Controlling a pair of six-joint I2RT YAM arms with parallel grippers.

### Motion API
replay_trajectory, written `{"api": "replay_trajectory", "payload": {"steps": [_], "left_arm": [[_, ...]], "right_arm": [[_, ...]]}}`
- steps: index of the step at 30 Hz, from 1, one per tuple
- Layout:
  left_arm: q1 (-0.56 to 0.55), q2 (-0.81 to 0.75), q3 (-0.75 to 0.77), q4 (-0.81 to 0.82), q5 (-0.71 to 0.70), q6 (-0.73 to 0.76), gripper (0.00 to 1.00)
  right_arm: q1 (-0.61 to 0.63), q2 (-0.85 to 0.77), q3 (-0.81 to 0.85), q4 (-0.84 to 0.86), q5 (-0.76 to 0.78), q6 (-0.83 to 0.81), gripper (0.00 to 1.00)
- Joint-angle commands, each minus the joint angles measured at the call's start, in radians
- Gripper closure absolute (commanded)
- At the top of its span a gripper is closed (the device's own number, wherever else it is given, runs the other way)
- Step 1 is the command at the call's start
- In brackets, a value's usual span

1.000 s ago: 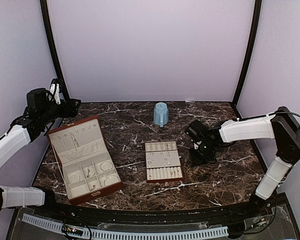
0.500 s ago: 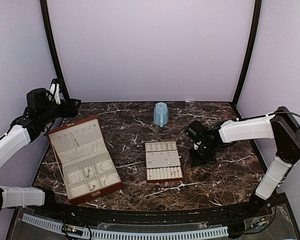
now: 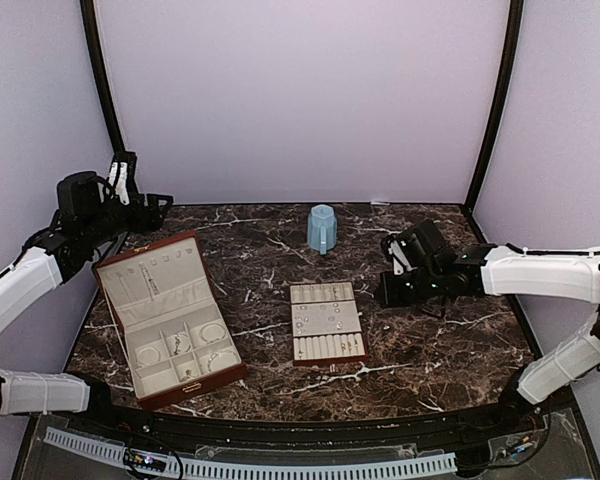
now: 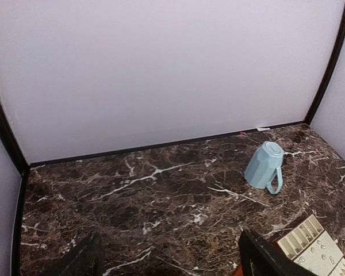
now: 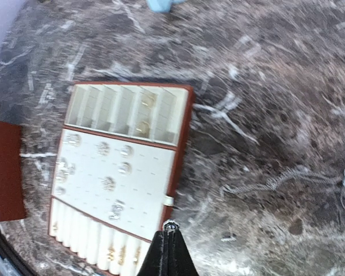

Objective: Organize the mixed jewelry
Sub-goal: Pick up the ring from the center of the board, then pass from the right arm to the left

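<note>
Right gripper has risen off the table beside the slotted tray, pinched shut on a glint too small to identify, a possible pick; left gripper hangs wide open, empty; mixed jewelry lies in tray and box.

Mixed jewelry: tiny silver- and gold-coloured pcs, in two groups. Studs are sitting scattered, well apart, over the flat mid panel of the cream slotted tray. Small rings are standing in its end slots. The bracelet hoop is lying flat in a right-hand compartment of the open box; other pcs there are too small to id.
</note>
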Motion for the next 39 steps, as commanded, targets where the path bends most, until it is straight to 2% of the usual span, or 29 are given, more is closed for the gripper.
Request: {"api": "replay_trajectory", "payload": {"steps": [1,7,10,13,17,25,35,39], "left_arm": [[-0.143,-0.015,0.059,0.046,0.025,-0.001,0.17],[-0.301,0.033,0.084,0.132,0.148,-0.060,0.16],[-0.358,0.082,0.086,0.203,0.220,-0.092,0.16],[-0.407,0.151,0.097,0.281,0.389,-0.139,0.16],[-0.444,0.218,0.101,0.363,0.544,-0.171,0.15],[-0.480,0.324,0.150,0.397,0.698,-0.217,0.16],[-0.486,0.368,0.166,0.463,0.826,-0.287,0.39],[-0.485,0.375,0.169,0.452,0.826,-0.285,0.44]], "right_arm": [[0.005,-0.075,-0.078,0.424,-0.196,-0.071,1.00],[0.005,-0.064,-0.112,0.871,-0.378,-0.088,1.00],[0.009,-0.007,-0.057,0.976,-0.485,-0.099,1.00],[0.016,0.039,-0.009,1.044,-0.572,-0.092,1.00],[0.050,0.064,0.063,1.010,-0.613,-0.142,1.00],[0.093,0.103,0.155,0.948,-0.688,-0.189,1.00],[0.100,0.121,0.178,0.910,-0.718,-0.206,1.00],[0.099,0.125,0.189,0.894,-0.728,-0.215,1.00]]}}
